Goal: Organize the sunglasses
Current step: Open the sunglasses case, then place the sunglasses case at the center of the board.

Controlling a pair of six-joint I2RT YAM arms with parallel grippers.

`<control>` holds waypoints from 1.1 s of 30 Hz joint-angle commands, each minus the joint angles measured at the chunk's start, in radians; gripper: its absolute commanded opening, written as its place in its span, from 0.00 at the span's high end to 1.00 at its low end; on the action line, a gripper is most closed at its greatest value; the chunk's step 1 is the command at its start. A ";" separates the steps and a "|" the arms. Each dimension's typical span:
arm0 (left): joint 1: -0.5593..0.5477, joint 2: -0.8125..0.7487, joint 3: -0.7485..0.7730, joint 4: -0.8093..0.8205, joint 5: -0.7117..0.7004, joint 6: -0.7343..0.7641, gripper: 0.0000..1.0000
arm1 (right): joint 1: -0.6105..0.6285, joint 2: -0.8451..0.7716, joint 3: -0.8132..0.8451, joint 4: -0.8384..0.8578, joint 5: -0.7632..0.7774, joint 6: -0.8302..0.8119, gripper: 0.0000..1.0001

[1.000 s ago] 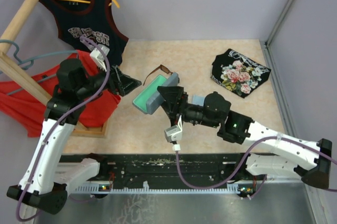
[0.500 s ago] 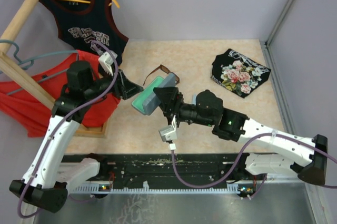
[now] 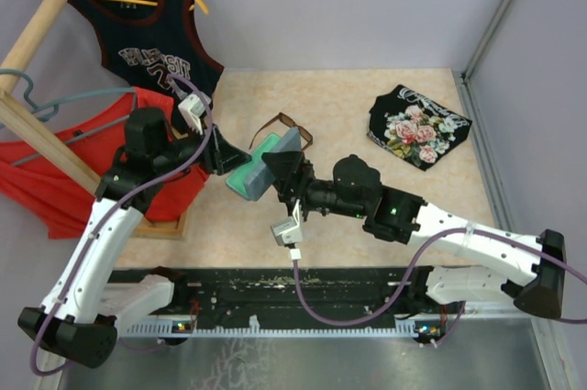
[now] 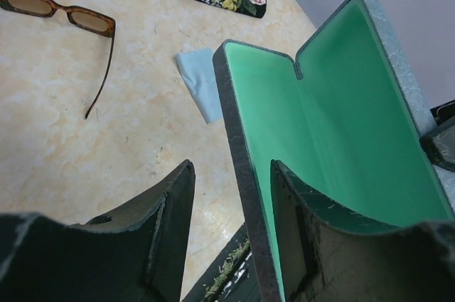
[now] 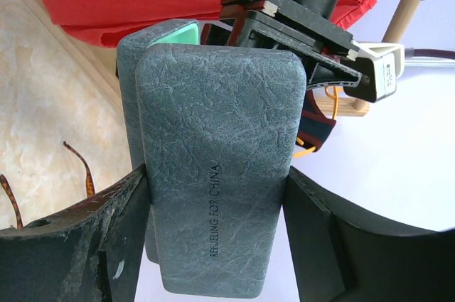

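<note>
Downward the left arm has shifted; left gripper, jaws partly open, straddles the open case rim while right gripper clamps it. Sunglasses lie just above in frame, slanting upper-left to lower-right.

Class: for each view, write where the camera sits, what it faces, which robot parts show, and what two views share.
Top external: above, behind the arms, looking down at the table; left claw and right claw show.
Left wrist: on the left arm, facing the case's green inside, sunglasses, cloth; own fingers show.
Right wrist: on the right arm, facing the case's grey outside; own fingers show.
Shared: the case, in all.
</note>
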State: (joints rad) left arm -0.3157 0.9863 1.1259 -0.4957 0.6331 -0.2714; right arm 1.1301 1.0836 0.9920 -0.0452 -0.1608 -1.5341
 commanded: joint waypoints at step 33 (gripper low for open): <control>-0.013 0.000 0.001 0.059 -0.011 0.013 1.00 | 0.011 -0.015 0.052 0.082 0.004 0.109 0.21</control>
State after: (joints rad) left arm -0.3321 0.9878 1.0996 -0.4686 0.6388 -0.2642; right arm 1.1416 1.1027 1.0027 -0.0189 -0.1738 -1.4738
